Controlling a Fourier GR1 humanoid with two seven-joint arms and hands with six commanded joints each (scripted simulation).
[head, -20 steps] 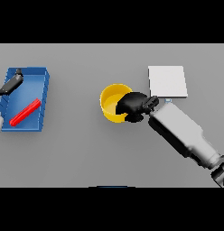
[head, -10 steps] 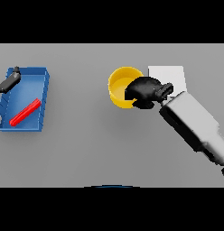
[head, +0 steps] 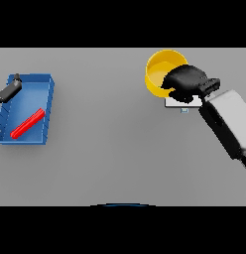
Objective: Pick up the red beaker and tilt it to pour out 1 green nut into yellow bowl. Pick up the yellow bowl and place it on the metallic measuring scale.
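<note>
From the head view, the right hand [head: 187,82] has its fingers curled round the near rim of the yellow bowl [head: 159,72], holding it near the desk's far edge, towards the right, seemingly lifted so it can be carried over the scale [head: 180,102], whose pale plate peeks out just below the hand. The bowl looks not yet set down; lowering it squarely is probably what remains. At the desk's left edge sits a blue tray [head: 47,106] with the red beaker [head: 27,123] lying inside. The left hand [head: 8,91] hovers at the tray's far left corner; whether its fingers are apart I cannot tell. The desk [head: 110,149] is plain grey.
</note>
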